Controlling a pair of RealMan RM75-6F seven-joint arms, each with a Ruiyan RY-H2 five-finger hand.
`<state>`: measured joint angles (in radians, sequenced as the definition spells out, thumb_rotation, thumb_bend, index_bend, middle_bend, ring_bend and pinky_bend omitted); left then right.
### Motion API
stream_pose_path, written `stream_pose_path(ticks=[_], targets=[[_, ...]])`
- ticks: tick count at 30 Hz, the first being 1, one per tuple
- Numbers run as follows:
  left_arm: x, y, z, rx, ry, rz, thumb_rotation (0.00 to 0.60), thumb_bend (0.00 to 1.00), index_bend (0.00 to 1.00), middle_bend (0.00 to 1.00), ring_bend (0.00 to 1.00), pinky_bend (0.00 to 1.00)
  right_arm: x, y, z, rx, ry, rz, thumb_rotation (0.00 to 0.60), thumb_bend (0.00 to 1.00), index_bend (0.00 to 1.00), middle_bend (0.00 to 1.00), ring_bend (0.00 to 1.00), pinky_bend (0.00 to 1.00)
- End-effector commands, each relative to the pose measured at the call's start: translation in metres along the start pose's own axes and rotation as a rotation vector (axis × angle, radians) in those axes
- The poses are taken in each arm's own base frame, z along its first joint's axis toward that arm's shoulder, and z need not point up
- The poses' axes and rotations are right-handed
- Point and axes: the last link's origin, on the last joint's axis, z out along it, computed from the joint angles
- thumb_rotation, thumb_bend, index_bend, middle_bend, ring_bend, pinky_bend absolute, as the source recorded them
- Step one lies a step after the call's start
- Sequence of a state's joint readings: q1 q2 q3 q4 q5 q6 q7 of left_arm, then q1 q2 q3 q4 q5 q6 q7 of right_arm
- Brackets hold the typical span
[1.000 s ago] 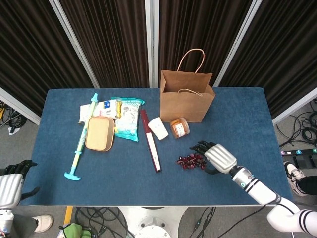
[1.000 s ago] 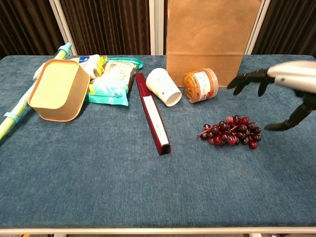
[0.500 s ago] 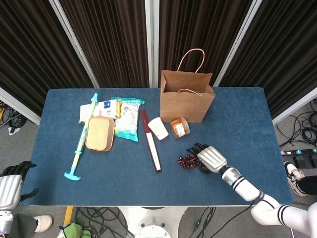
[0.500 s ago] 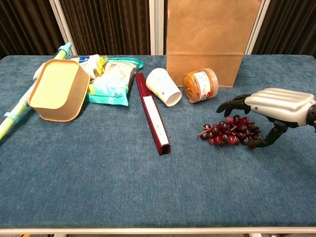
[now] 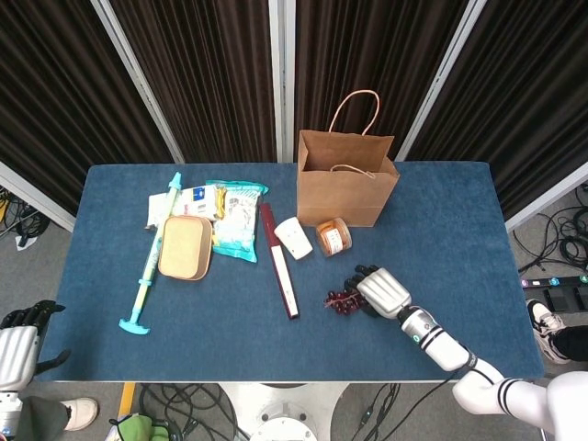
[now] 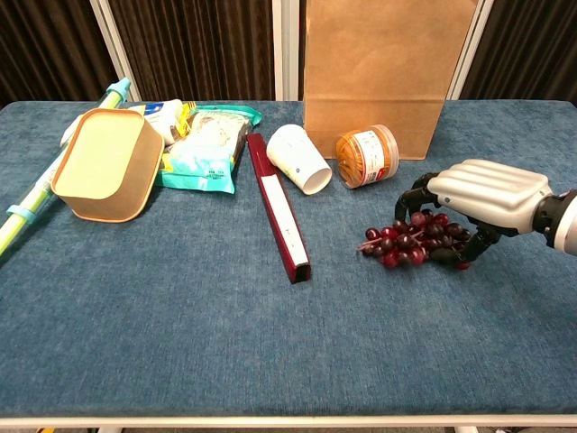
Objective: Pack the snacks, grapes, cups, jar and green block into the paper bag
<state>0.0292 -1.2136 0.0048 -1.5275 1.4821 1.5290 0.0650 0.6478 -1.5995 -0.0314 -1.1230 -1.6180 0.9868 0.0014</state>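
The dark red grapes lie on the blue table, in front of the open paper bag. My right hand sits over the right end of the bunch, its fingers curled down around it and the thumb at the near side. An orange-filled jar and a white cup lie on their sides by the bag. A tan cup and snack packs are further left. My left hand hangs empty off the table's near left corner.
A long maroon box lies between the white cup and the snacks. A long teal stick runs along the left side. Dark curtains stand behind the table.
My right hand has come left and down onto the grapes and curled its fingers around them. The bunch has shifted slightly left. The left hand has barely moved.
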Motion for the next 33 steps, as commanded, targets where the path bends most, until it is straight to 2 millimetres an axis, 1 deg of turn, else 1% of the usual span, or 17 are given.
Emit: stream_pose_path(ticks=[1, 2, 5, 9, 12, 15, 18, 19, 21, 22, 25, 28, 31, 33], targets=[[0.000, 0.000, 0.000, 0.000, 0.000, -0.001, 0.600, 0.04, 0.36, 0.35, 0.31, 0.26, -0.001, -0.001, 0.001, 0.002, 0.027, -0.006, 0.600, 0.29, 0.55, 0.55, 0.34, 0.47], [0.000, 0.000, 0.000, -0.001, 0.000, -0.001, 0.600, 0.04, 0.36, 0.35, 0.31, 0.26, 0.000, 0.000, 0.000, 0.003, 0.034, -0.008, 0.600, 0.31, 0.59, 0.56, 0.37, 0.48], [0.000, 0.000, 0.000, -0.002, 0.002, -0.001, 0.600, 0.04, 0.36, 0.35, 0.31, 0.26, 0.008, 0.002, -0.001, 0.006, 0.077, 0.010, 0.600, 0.35, 0.63, 0.60, 0.40, 0.51], [0.001, 0.001, 0.002, -0.007, 0.004, 0.003, 0.600, 0.04, 0.36, 0.35, 0.31, 0.26, 0.028, 0.008, -0.005, 0.008, 0.152, 0.040, 0.600, 0.37, 0.66, 0.62, 0.42, 0.52], [0.001, 0.002, 0.004, -0.012, 0.005, 0.005, 0.600, 0.04, 0.36, 0.35, 0.31, 0.26, 0.050, 0.011, -0.011, 0.013, 0.233, 0.054, 0.600, 0.38, 0.67, 0.62, 0.43, 0.53], [0.002, 0.003, 0.005, -0.016, 0.005, 0.006, 0.600, 0.04, 0.36, 0.35, 0.31, 0.26, 0.079, 0.013, -0.019, 0.030, 0.344, 0.096, 0.600, 0.38, 0.68, 0.63, 0.43, 0.53], [0.002, 0.004, 0.007, -0.021, 0.005, 0.009, 0.600, 0.04, 0.36, 0.35, 0.31, 0.26, 0.114, 0.016, -0.027, 0.046, 0.482, 0.136, 0.600, 0.39, 0.68, 0.63, 0.43, 0.52], [0.002, 0.005, 0.007, -0.024, 0.004, 0.010, 0.600, 0.04, 0.36, 0.35, 0.31, 0.26, 0.128, 0.019, -0.029, 0.044, 0.538, 0.142, 0.600, 0.39, 0.68, 0.63, 0.43, 0.51], [0.002, 0.005, 0.008, -0.026, 0.004, 0.012, 0.600, 0.04, 0.36, 0.35, 0.31, 0.26, 0.149, 0.025, -0.030, 0.034, 0.613, 0.147, 0.600, 0.39, 0.68, 0.63, 0.43, 0.49], [0.002, 0.006, 0.009, -0.027, 0.004, 0.012, 0.600, 0.04, 0.36, 0.35, 0.31, 0.26, 0.162, 0.029, -0.030, 0.026, 0.657, 0.154, 0.600, 0.39, 0.68, 0.63, 0.43, 0.48], [0.003, 0.006, 0.009, -0.026, 0.005, 0.011, 0.600, 0.04, 0.36, 0.35, 0.31, 0.26, 0.193, 0.038, -0.028, 0.004, 0.761, 0.198, 0.600, 0.39, 0.68, 0.63, 0.42, 0.48], [0.002, 0.005, 0.009, -0.023, -0.001, 0.013, 0.600, 0.04, 0.36, 0.35, 0.31, 0.26, 0.220, 0.051, -0.023, -0.039, 0.836, 0.231, 0.600, 0.39, 0.68, 0.63, 0.42, 0.48], [0.002, 0.005, 0.009, -0.023, -0.002, 0.013, 0.600, 0.04, 0.36, 0.35, 0.31, 0.26, 0.240, 0.064, -0.015, -0.096, 0.895, 0.265, 0.600, 0.39, 0.68, 0.63, 0.42, 0.48], [0.002, 0.004, 0.008, -0.023, 0.002, 0.013, 0.600, 0.04, 0.36, 0.35, 0.31, 0.26, 0.250, 0.070, -0.008, -0.120, 0.913, 0.311, 0.600, 0.39, 0.68, 0.63, 0.42, 0.48]])
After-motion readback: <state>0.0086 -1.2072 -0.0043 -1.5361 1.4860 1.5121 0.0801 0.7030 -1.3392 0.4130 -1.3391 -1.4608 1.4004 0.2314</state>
